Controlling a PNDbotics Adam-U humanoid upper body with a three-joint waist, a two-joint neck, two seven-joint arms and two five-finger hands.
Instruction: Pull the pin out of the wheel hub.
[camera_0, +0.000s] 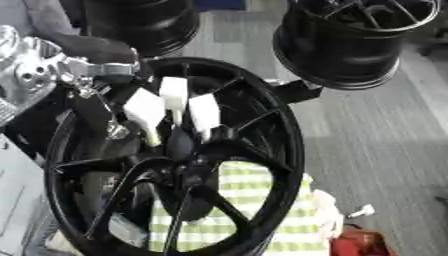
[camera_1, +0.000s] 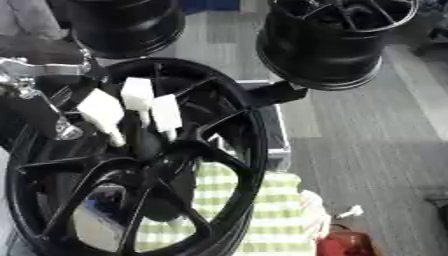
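A large black spoked wheel hub (camera_0: 271, 130) stands tilted in the foreground and fills the left and middle of both views. My left hand (camera_0: 173, 95) comes in from the upper left on a silver and black arm (camera_0: 35, 70). Three pins with chunky white heads (camera_0: 204, 111) are bunched together just above the hub's centre (camera_0: 179, 150). The hand's silver fingers are beside the leftmost pin. Where the pins meet the hub is hidden in the dark centre. My right hand shows in neither view.
Two more black wheel rims stand behind, one at the top right (camera_0: 359, 40) and one at the top left (camera_0: 144, 22). A green and white checked cloth (camera_0: 254, 200) lies behind the spokes. A red object (camera_0: 363, 242) sits at the lower right beside grey floor (camera_0: 385, 150).
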